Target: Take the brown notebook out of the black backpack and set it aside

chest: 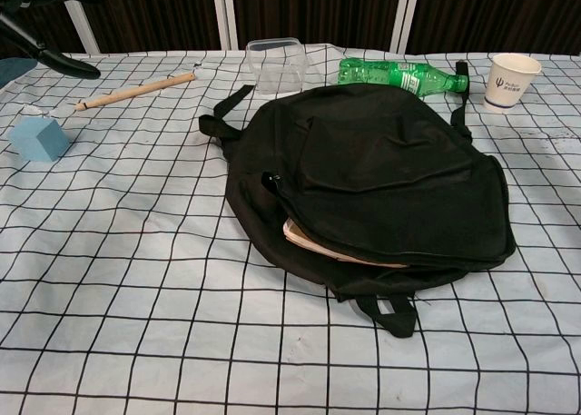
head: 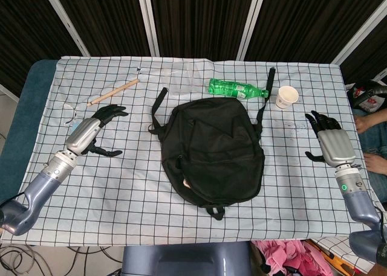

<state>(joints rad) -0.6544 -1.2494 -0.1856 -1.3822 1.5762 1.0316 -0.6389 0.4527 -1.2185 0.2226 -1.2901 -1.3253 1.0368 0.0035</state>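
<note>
The black backpack (head: 211, 149) (chest: 381, 174) lies flat in the middle of the checked table. Its zip is partly undone along the near side, and the edge of the brown notebook (chest: 331, 247) shows in the gap; the head view shows only a sliver (head: 186, 182). My left hand (head: 100, 128) hovers over the table left of the backpack, fingers spread, holding nothing. In the chest view only its dark fingers (chest: 54, 59) show at the top left. My right hand (head: 326, 137) is to the right of the backpack, fingers apart and empty.
A green plastic bottle (head: 237, 89) (chest: 399, 73) lies behind the backpack, a paper cup (head: 287, 96) (chest: 511, 79) to its right. A clear plastic box (chest: 274, 63), a wooden stick (head: 113, 93) (chest: 136, 90) and a light blue block (chest: 38, 138) sit at the back left.
</note>
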